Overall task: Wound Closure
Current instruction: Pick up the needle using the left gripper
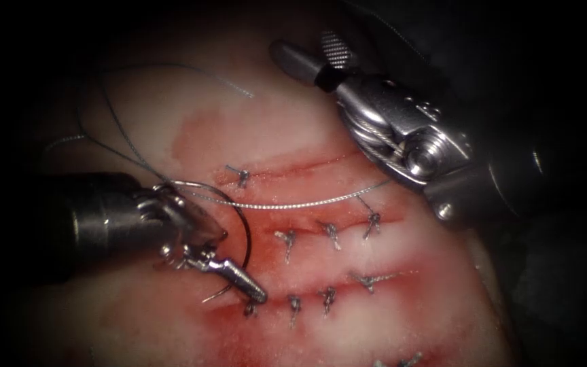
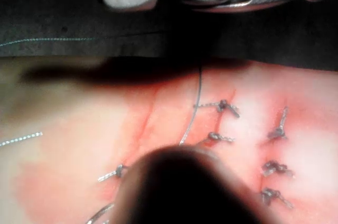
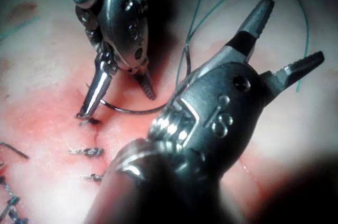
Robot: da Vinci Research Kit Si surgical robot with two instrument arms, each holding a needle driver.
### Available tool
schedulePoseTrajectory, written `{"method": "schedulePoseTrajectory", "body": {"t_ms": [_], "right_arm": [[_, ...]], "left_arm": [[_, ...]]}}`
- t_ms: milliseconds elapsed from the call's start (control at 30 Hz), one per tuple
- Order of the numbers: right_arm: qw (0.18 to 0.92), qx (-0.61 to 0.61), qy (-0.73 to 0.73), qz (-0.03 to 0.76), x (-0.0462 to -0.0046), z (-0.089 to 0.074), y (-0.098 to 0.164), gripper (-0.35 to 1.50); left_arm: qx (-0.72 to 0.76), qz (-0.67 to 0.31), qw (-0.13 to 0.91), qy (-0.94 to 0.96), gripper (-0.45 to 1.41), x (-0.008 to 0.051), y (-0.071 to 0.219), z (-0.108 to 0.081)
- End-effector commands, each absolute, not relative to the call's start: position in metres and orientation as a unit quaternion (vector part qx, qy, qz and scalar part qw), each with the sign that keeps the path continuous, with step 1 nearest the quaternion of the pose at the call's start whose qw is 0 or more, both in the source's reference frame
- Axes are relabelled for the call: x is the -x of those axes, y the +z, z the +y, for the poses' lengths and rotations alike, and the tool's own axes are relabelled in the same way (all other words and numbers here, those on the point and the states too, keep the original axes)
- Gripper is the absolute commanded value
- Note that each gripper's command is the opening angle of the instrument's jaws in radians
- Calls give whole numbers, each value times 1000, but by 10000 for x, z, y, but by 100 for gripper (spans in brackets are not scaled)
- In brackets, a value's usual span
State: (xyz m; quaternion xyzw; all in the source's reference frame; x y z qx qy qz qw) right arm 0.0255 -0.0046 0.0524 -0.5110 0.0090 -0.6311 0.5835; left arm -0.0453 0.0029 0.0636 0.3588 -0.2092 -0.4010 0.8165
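The tissue [image 1: 375, 319] carries three reddened cut lines closed with several knotted stitches [image 1: 329, 232]. My left tool [image 1: 249, 289] comes in from the left and its tip rests at the left end of the lowest cut. In the right wrist view its jaws [image 3: 116, 105] stand apart, with the dark curved needle [image 3: 134, 110] running between them. The needle [image 1: 246, 228] arcs from the tool's wrist down to the tip; I cannot tell whether it enters the tissue. My right tool [image 1: 304, 47] hovers above the upper right, open and holding nothing [image 3: 293, 29].
A silvery thread [image 1: 293, 202] runs from the left tool between the top and middle cuts toward the right tool's wrist. Dark thread [image 1: 113, 129] loops over the tissue at the upper left. Red fluid [image 1: 266, 333] stains the tissue around the cuts.
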Motion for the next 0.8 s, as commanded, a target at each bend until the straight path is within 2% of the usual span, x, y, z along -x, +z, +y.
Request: {"method": "schedulePoseTrajectory", "body": {"t_ms": [33,67,133,167,233,267,367,400,433,467,500,800], "right_arm": [[582,513,-631,10,-262,-49,528,135],[582,513,-631,10,-263,-50,529,135],[582,513,-631,9,-264,-51,529,135],[581,514,-631,11,-264,-51,529,135],[581,514,-631,10,-264,-51,529,135],[583,514,-629,12,-265,-51,529,135],[582,514,-630,13,-265,-52,529,135],[582,514,-630,13,-265,-52,529,135],[582,514,-630,13,-265,-52,529,135],[582,514,-630,13,-265,-52,529,135],[582,514,-630,13,-265,-52,529,135],[583,515,-628,15,-268,-54,530,135]], "left_arm": [[-358,-210,817,-400,123,460,640,35],[-362,-204,811,-412,100,459,638,38],[-366,-198,804,-426,86,458,637,38],[-370,-190,796,-439,73,457,637,37],[-373,-185,790,-451,69,456,638,37],[-375,-177,781,-467,53,456,640,35],[-381,-165,765,-492,19,455,638,34],[-381,-165,765,-492,19,455,638,34],[-380,-167,763,-496,-3,454,635,34],[-373,-164,763,-501,-40,453,631,36],[-367,-158,767,-503,-45,453,629,36],[-323,-123,789,-509,-45,446,626,40]]}}
